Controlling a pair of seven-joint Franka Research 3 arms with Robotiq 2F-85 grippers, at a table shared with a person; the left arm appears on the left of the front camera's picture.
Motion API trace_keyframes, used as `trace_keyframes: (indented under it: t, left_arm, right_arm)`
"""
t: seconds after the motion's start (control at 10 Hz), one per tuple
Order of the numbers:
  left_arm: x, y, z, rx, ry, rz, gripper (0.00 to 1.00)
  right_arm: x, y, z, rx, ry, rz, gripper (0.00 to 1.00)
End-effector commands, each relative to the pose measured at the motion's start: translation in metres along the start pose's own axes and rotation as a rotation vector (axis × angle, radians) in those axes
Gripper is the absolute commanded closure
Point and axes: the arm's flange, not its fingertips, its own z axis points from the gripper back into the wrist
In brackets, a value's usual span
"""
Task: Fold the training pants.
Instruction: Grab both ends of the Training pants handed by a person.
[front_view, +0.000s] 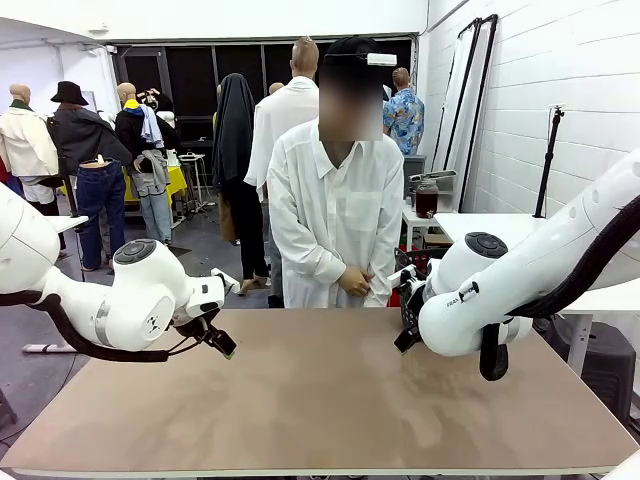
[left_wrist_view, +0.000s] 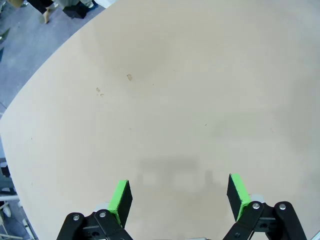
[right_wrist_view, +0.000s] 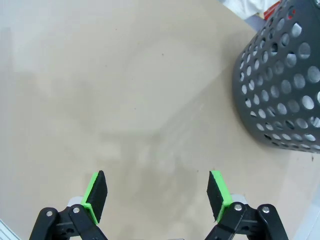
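Observation:
The training pants are out of view. My left gripper (front_view: 222, 340) hangs just above the left part of the brown table (front_view: 320, 410), and in the left wrist view its green-padded jaws (left_wrist_view: 180, 192) stand wide open over bare tabletop. My right gripper (front_view: 405, 335) hovers over the right part of the table, and the right wrist view shows it (right_wrist_view: 156, 192) open too, with nothing between its fingers.
A dark grey perforated basket (right_wrist_view: 282, 85) stands on the table just beyond my right gripper. A person in a white shirt (front_view: 335, 215) stands at the far edge with hands clasped (front_view: 352, 283). The table's edge (left_wrist_view: 30, 105) curves past my left gripper.

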Motion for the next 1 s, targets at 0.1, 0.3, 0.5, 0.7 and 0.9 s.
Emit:
trace_keyframes:
  t: [0.1,0.3,0.5,0.7,0.9]
  left_arm:
    - [0.016,-0.010,0.029,0.017,-0.003,-0.006,0.00]
    - [0.028,-0.020,0.059,0.049,-0.005,-0.001,0.00]
    - [0.037,-0.031,0.086,0.049,-0.004,0.038,0.00]
    - [0.044,-0.039,0.108,0.029,-0.018,0.055,0.00]
    - [0.051,-0.042,0.129,0.020,-0.041,0.048,0.00]
  right_arm:
    - [-0.001,0.009,0.029,0.018,-0.043,0.011,0.00]
    - [0.000,0.020,0.059,0.036,-0.072,0.027,0.00]
    - [0.001,0.035,0.087,0.047,-0.069,0.050,0.00]
    - [0.003,0.048,0.110,0.037,-0.061,0.079,0.00]
    - [0.005,0.056,0.126,0.032,-0.070,0.104,0.00]
